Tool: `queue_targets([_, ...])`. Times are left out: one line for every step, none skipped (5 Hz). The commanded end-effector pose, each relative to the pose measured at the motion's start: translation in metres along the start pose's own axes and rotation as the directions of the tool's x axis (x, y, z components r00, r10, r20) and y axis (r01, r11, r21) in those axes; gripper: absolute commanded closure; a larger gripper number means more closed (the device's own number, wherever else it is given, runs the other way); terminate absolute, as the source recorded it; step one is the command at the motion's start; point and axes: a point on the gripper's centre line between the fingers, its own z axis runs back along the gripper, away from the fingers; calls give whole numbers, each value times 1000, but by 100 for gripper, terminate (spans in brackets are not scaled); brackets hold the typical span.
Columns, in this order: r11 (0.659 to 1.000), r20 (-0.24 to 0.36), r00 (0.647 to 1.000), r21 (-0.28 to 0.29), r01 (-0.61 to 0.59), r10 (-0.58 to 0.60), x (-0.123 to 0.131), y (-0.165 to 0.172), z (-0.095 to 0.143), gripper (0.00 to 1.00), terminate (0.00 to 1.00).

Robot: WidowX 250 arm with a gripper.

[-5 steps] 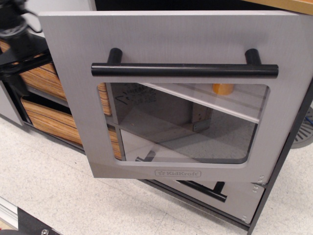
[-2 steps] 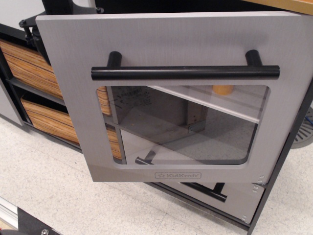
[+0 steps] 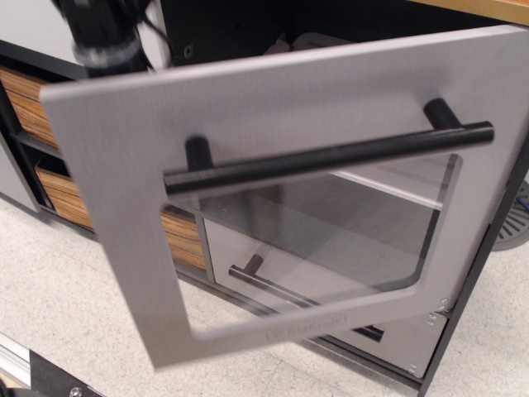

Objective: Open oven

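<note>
The oven door (image 3: 273,107) is brushed grey with a clear rounded window (image 3: 331,240), a long black bar handle (image 3: 331,157) and a faint logo (image 3: 310,328) at its bottom. It stands swung out towards the camera, hinged on the right, with its left edge nearest. The dark oven cavity shows above it, and a pale shelf (image 3: 388,186) shows through the window. My black robot arm (image 3: 99,37) is at the top left, just behind the door's upper left corner. The gripper's fingers are hidden behind the door edge.
Orange wood-grain drawers (image 3: 25,103) sit in a black frame at the left. A smaller grey drawer (image 3: 397,343) with a short black handle (image 3: 264,277) lies below the oven. The black cabinet post (image 3: 488,248) is at the right, with speckled floor (image 3: 74,306) in front.
The door has swung further open, its left edge coming out towards the camera and tilting. The arm has moved from the far left to behind the door's upper left corner.
</note>
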Motion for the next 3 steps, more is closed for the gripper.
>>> queue_targets([993, 47, 999, -119, 9, -3, -40, -22, 14, 0, 0])
queue_targets([987, 28, 1000, -160, 14, -9, -61, -35, 13, 0, 0])
queue_targets([990, 7, 1000, -142, 6, -5, -68, -43, 12, 0, 0])
